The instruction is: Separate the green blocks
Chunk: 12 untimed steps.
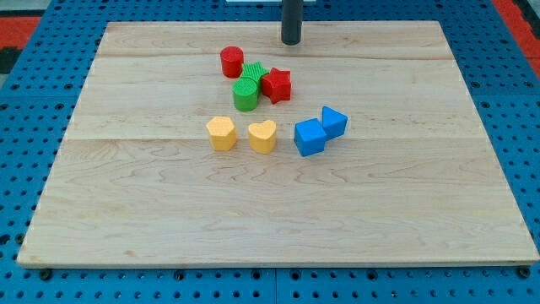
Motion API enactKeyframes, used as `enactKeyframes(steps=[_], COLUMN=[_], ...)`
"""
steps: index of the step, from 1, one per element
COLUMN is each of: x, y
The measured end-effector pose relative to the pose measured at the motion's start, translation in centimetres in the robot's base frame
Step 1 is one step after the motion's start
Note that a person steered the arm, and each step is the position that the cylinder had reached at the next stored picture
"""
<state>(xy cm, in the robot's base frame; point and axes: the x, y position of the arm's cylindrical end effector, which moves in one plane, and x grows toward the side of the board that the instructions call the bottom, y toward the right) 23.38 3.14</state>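
Robot rod standing above a cluster of coloured blocks on a wooden board.

My tip (pixel 291 41) is resting near the top centre of the wooden board (pixel 152 219), touching no block and grasping nothing, since it is a bare rod. The green blocks are sitting just below and left of it: a green cylinder (pixel 245 95) is touching a ridged green block (pixel 256 73) behind it. A red cylinder (pixel 231 62) is sitting at their upper left, and a red star-like block (pixel 277 84) is pressing against their right. Lower, a yellow hexagonal block (pixel 221 133) and a yellow heart (pixel 262 136) are lying side by side, with a blue cube (pixel 310 137) touching a blue wedge-like block (pixel 334 122) at centre right.
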Motion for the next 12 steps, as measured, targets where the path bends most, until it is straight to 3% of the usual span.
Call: enactKeyframes(steps=[6, 12], x=[-0.6, 2.7], y=[0.5, 1.1])
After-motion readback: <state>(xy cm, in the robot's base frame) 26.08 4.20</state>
